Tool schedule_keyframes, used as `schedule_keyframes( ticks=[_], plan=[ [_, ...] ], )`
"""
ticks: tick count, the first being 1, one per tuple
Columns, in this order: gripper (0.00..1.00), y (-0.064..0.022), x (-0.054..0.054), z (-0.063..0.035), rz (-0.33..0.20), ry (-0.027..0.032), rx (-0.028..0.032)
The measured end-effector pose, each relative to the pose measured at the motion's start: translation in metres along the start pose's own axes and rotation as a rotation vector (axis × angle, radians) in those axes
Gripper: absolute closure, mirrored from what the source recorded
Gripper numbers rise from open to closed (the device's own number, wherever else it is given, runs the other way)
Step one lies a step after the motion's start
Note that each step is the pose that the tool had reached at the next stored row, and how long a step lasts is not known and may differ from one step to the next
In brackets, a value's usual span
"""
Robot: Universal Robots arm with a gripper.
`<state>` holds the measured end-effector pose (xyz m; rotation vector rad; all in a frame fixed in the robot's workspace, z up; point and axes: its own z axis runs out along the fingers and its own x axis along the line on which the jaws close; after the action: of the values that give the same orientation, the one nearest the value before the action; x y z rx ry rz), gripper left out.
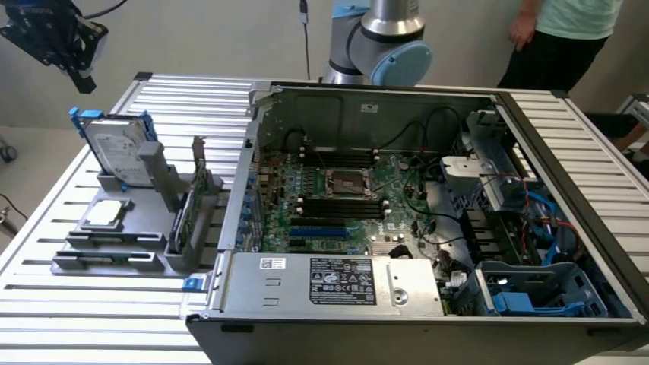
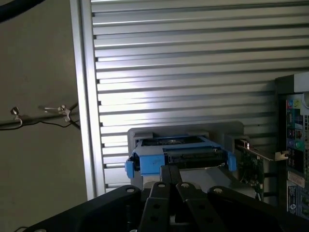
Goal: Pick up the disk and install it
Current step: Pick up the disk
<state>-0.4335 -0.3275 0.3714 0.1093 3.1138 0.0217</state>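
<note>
now gripper (image 1: 83, 80) closed, empty; clear air above disk (image 1: 115, 149) top edge.

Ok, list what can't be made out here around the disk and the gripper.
- Disk label text: exterior view, too small to read.
- Disk's lower part: exterior view, behind the grey holder; wrist view, partly behind the gripper.
- Arm between base and gripper: exterior view, cut off by the top edge.

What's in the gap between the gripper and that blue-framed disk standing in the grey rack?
Nothing; the stretch is bare. In the exterior view the gripper hangs above the disk with only open air between them.
</note>
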Motion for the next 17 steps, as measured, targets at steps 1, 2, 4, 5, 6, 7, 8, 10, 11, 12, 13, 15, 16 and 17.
schedule_keyframes(
  ticks=[1, 2, 4, 5, 6, 7, 8, 10, 11, 12, 13, 15, 16, 17],
  plan=[
    [0.89, 0.0, 0.0, 0.0, 0.0, 0.0, 0.0],
    [0.89, 0.0, 0.0, 0.0, 0.0, 0.0005, 0.0001],
    [0.89, 0.0, 0.0006, 0.0, -0.006, 0.0044, -0.0009],
    [0.89, 0.0, 0.0009, 0.0001, -0.011, 0.0063, -0.0022],
    [0.89, 0.0, 0.0009, 0.0001, -0.018, 0.0092, -0.0036],
    [0.89, -0.0001, 0.001, 0.0002, -0.028, 0.0131, -0.0054],
    [0.89, 0.0, 0.001, 0.0001, -0.036, 0.0172, -0.0069],
    [0.89, 0.0, 0.001, 0.0002, -0.052, 0.0251, -0.0103],
    [0.89, 0.0, 0.0011, 0.0003, -0.062, 0.0282, -0.0115],
    [0.89, 0.0, 0.0011, 0.0003, -0.073, 0.0305, -0.012],
    [0.89, -0.0001, 0.0011, 0.0003, -0.086, 0.032, -0.0122],
    [0.89, -0.0001, 0.001, 0.0003, -0.118, 0.0344, -0.0124],
    [0.89, -0.0001, 0.001, 0.0003, -0.134, 0.0353, -0.0125],
    [0.89, -0.0001, 0.001, 0.0004, -0.152, 0.0361, -0.0127]
  ],
)
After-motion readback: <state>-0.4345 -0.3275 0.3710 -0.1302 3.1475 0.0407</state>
